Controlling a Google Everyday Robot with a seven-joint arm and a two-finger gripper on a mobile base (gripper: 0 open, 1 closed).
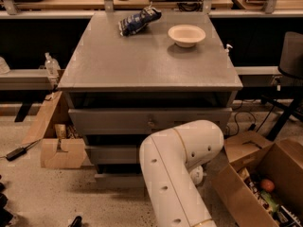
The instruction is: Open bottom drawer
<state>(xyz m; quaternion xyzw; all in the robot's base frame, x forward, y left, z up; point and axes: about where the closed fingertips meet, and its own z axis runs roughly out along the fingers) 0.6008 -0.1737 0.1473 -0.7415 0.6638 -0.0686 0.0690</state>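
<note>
The task looks barely begun. The bottom drawer [118,179] sits at the foot of the grey cabinet [147,67], just above the floor [42,197]. Only the left part of its flat grey front shows. No drawer interior shows above that front, so it appears to be still closed, or very nearly so.

The robot's white arm [182,164] bends down in front of the cabinet's lower right side. It covers the centre and right of the bottom drawer, including the spot where its knob would be. The gripper is only partly visible; it is low behind the arm's elbow, near the lower drawers. It is shut; whether it is empty or pinching the knob cannot be told. What remains, as far as can be judged, is securing the knob and pulling the drawer out.

The bottom drawer's front faces the camera and its long axis runs level from left to right. It would slide out toward the robot. Above it are the middle drawer [113,154] and the top drawer [109,121], both apparently closed. A bowl [186,34] and a snack bag [138,20] rest apart on the cabinet's top.
</note>
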